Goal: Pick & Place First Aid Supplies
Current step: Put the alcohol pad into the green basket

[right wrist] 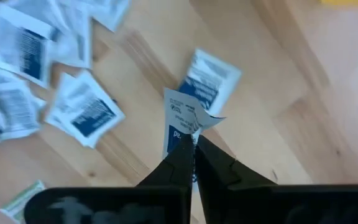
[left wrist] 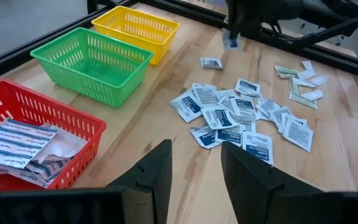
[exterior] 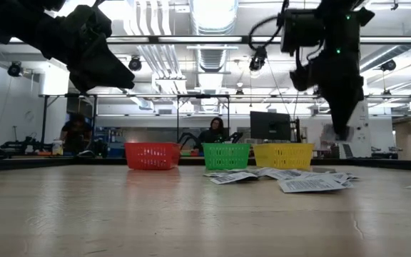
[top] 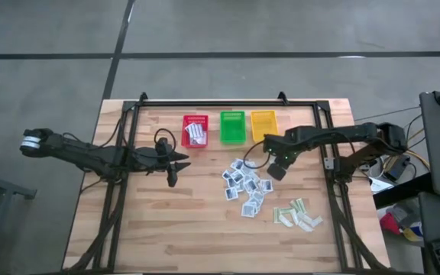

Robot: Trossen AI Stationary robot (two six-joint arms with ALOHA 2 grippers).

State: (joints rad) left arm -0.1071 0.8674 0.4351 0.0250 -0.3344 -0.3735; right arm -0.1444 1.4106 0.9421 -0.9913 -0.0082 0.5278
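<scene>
Right claw (right wrist: 193,144) pinched shut on a small square white-and-blue paper packet (right wrist: 188,118), gripped by one crumpled edge so the flat sachet hangs free above the wooden tabletop (top: 166,221). Lifted clear of the scattered pile of small white-blue packets (top: 244,186), near its basket-side edge and close by the yellow plastic basket (top: 263,124), most likely so the piece can travel over a basket rim without dragging its neighbours. One more such packet (right wrist: 210,78) lying flat directly beneath, apart from the heap.

Left claw (left wrist: 194,171) spread open and empty, parked above bare wood just in front of the red plastic basket (top: 195,130), evidently waiting its turn. Oblong white packets with blue stripes (left wrist: 14,143) already stacked inside that red basket, which suggests sorting by kind, one basket per type. Green plastic basket (top: 232,126) between red and yellow, showing nothing inside; yellow one likewise. Pale green-beige strips (top: 298,215) grouped on the tabletop beyond the square ones, well apart from the baskets, untouched.

Edge grip looking slight: risk of the sachet slipping or twisting loose on a quick swing.
</scene>
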